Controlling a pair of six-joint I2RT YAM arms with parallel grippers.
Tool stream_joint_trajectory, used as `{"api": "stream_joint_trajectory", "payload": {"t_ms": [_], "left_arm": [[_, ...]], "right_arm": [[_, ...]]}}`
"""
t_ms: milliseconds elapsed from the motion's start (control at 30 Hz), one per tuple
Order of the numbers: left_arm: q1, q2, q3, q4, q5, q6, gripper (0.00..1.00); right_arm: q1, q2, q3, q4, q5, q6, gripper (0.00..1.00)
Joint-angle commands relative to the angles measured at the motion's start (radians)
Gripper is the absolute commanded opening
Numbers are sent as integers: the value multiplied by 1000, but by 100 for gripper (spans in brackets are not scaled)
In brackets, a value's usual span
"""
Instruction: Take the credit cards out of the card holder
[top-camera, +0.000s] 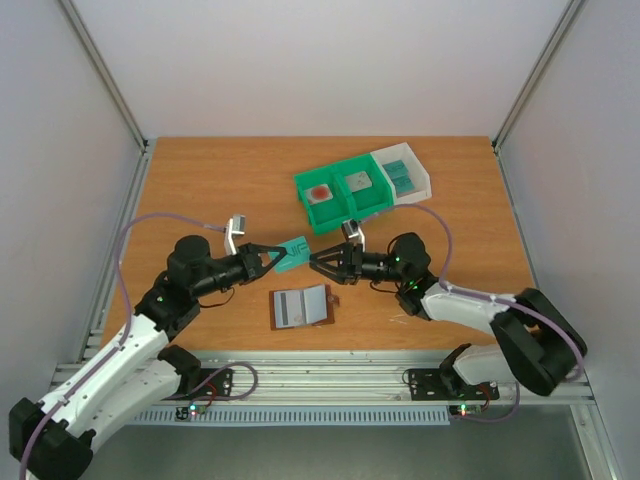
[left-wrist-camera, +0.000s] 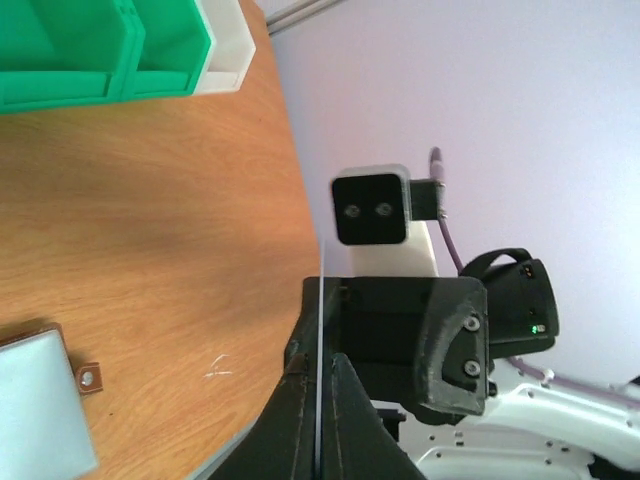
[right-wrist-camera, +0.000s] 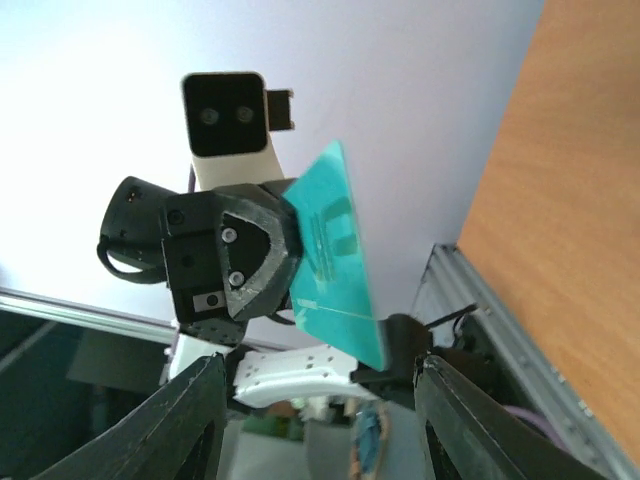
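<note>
My left gripper is shut on a teal credit card and holds it in the air above the table. In the left wrist view the card shows edge-on as a thin line between the shut fingers. My right gripper is open and empty, facing the card from the right and just short of it. In the right wrist view the card hangs tilted above my spread right fingers. The brown card holder lies open on the table below both grippers, grey-blue panels up; it also shows in the left wrist view.
A green bin holding grey and red-spotted tiles stands behind the grippers, with a white bin holding teal pieces on its right. Both also show in the left wrist view, green bin, white bin. The table's front rail is near.
</note>
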Motion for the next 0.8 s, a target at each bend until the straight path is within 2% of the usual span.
{"api": "stream_joint_trajectory", "payload": {"t_ms": [0, 200, 300, 433, 767], "left_arm": [[0, -33, -39, 147, -58, -71, 0], [-1, -65, -109, 278, -99, -180, 0], [-1, -73, -125, 315, -105, -203, 0], [-1, -81, -151, 379, -101, -233, 0], [0, -89, -236, 525, -122, -310, 0]], "right_arm": [[22, -125, 78, -362, 81, -221, 52], [130, -212, 195, -760, 225, -426, 45], [160, -229, 230, -848, 304, -444, 45], [195, -223, 260, -879, 357, -419, 45], [267, -190, 346, -877, 484, -375, 36]]}}
